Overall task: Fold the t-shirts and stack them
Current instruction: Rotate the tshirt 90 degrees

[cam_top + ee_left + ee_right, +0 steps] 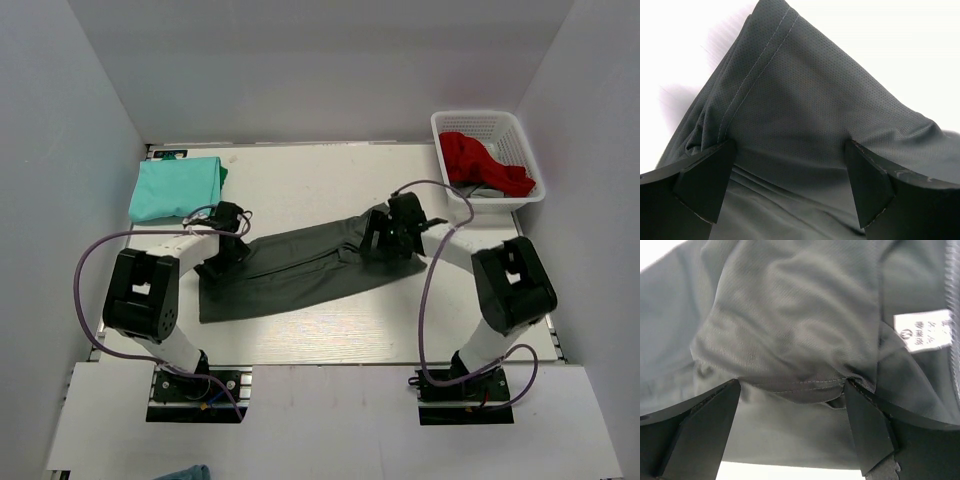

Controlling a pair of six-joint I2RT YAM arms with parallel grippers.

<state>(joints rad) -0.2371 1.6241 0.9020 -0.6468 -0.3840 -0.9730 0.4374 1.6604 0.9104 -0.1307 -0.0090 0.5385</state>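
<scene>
The dark charcoal t-shirt (300, 265) lies across the middle of the table as a long folded band, running from lower left to upper right. My left gripper (226, 243) is down on its left end. In the left wrist view its jaws (790, 150) stand wide apart with a stitched fold of grey cloth (790, 90) between and above them. My right gripper (388, 236) is on the shirt's right end. It is open (792, 390) over a hemmed edge (800, 382), with a white label (922, 331) nearby. The mint-turquoise t-shirt (175, 188) lies folded at the back left.
A white basket (478, 120) with a red cloth (485, 162) in it stands at the back right. White walls close in the table on three sides. A scrap of teal cloth (185, 472) shows at the bottom edge, off the table.
</scene>
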